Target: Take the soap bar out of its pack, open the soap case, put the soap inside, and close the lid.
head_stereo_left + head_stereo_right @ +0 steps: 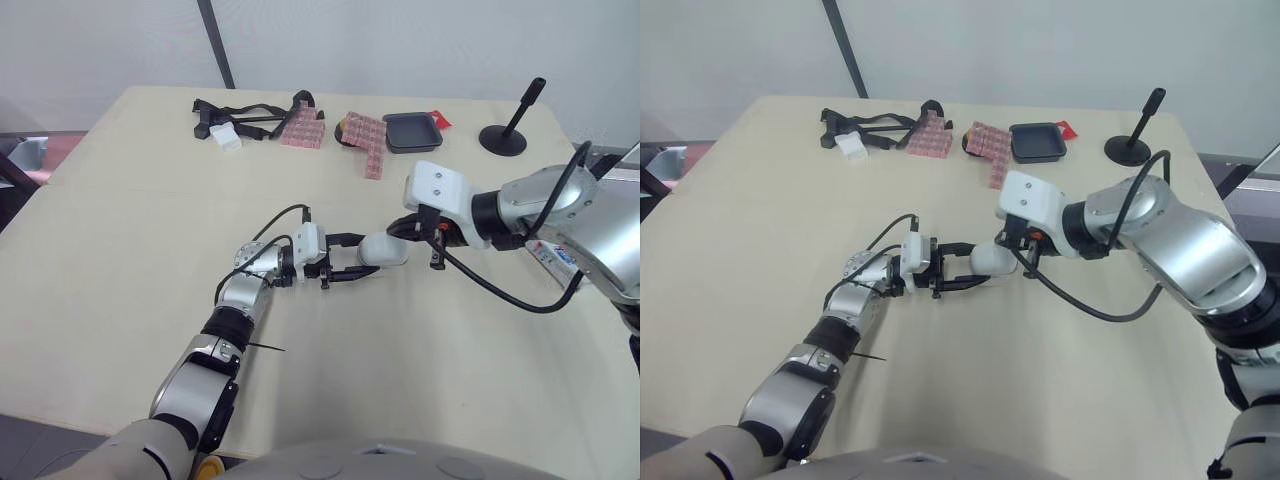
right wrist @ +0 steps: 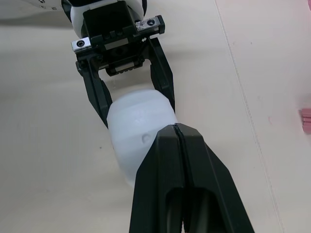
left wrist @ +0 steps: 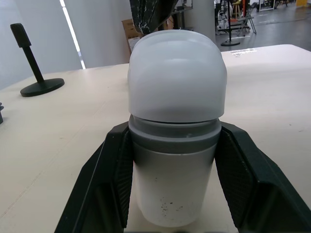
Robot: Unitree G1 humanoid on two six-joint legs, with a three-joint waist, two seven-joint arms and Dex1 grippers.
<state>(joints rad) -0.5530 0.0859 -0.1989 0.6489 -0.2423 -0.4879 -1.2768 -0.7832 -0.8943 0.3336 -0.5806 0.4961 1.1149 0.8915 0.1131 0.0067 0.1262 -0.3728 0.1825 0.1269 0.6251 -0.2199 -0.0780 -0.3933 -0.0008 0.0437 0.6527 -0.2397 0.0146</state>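
White, smooth hard plastic, the soap case is held sideways above the tabletop, its grey-banded base apparently clamped by the jaws of the left gripper, while the right gripper, jaws shut together, touches the domed lid; it is probably light and slippery, so best gripped at the band.

Silver-grey arms; white two-screw wrist housing; looping black cable; black two-fingered left end effector and right end effector.

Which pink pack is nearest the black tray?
The right pink pack, next to the tray. The left pink pack lies by the black straps instead.
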